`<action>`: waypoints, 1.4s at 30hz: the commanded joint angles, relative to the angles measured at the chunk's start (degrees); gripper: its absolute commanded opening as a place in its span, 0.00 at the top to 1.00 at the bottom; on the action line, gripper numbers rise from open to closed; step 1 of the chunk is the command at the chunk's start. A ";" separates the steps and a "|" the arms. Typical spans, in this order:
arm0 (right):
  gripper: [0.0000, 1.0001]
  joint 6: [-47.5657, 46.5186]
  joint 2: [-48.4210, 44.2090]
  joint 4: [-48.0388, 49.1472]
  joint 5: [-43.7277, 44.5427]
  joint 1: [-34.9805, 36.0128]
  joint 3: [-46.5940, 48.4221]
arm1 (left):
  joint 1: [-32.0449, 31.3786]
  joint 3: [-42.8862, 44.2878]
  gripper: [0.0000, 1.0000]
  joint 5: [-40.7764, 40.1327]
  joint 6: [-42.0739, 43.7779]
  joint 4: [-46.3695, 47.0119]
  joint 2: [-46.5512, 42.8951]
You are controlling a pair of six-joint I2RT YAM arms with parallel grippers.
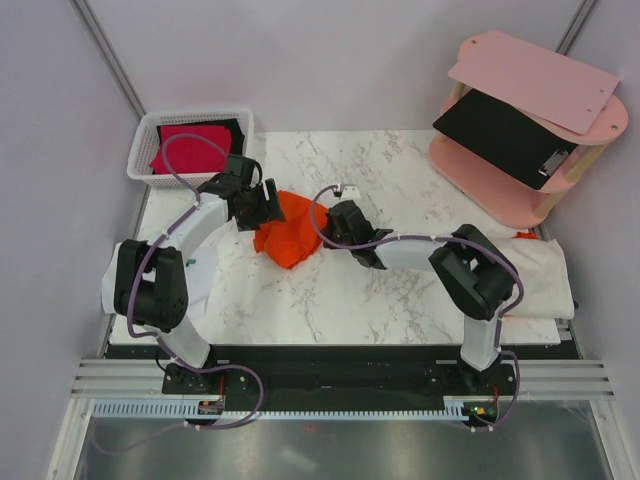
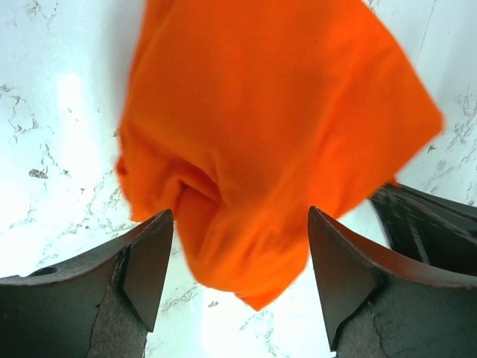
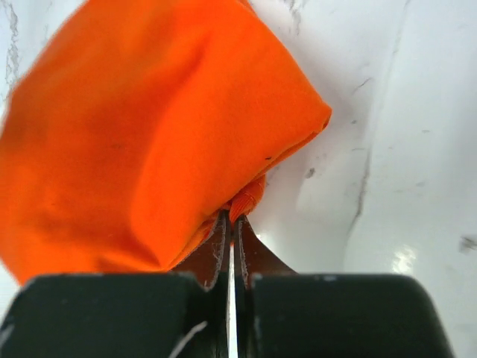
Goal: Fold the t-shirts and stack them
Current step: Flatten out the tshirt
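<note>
Edges first: crumpled bright orange cloth t-shirt (image 1: 288, 238) sits left of centre on white grey-veined marble tabletop (image 1: 400, 310), well in from every edge, btwn the two grippers. Bare marble lies open on its near side & across the middle-right. Left gripper (image 1: 262, 205) at shirt's far-left side, jaws wide, fingers (image 2: 141, 261) either side of the bunched cloth, not pinching. Right gripper (image 1: 338, 222) at shirt's right side, jaws closed tight w/ a small fold of orange hem nipped at the tips. White slotted plastic basket (image 1: 195, 116) on far-left corner holds a flat crimson-red shirt (image 1: 185, 140) & a black shirt (image 1: 230, 127). Rumpled white cloth (image 1: 540, 265) along right edge. Pink round two-tier shelf (image 1: 480, 175) at far-right corner, flat black clipboard (image 1: 500, 130) on its lower tier. Pale lilac walls (image 1: 330, 60) on three sides.
</note>
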 commanded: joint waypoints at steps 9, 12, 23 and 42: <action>1.00 -20.61 -22.26 -28.96 18.26 0.06 22.96 | 0.31 5.06 0.17 -5.87 4.79 -5.05 -11.71; 1.00 -25.35 -28.41 -32.83 25.80 0.06 25.77 | 0.48 6.12 0.15 -5.87 5.40 -6.72 -15.84; 1.00 -38.81 -48.64 -35.65 45.87 0.06 36.23 | 0.48 2.96 0.14 -7.63 6.81 -9.19 -23.23; 1.00 -35.07 -33.20 -37.67 30.17 0.06 45.40 | 0.57 1.81 0.14 -11.14 7.34 -12.08 -26.57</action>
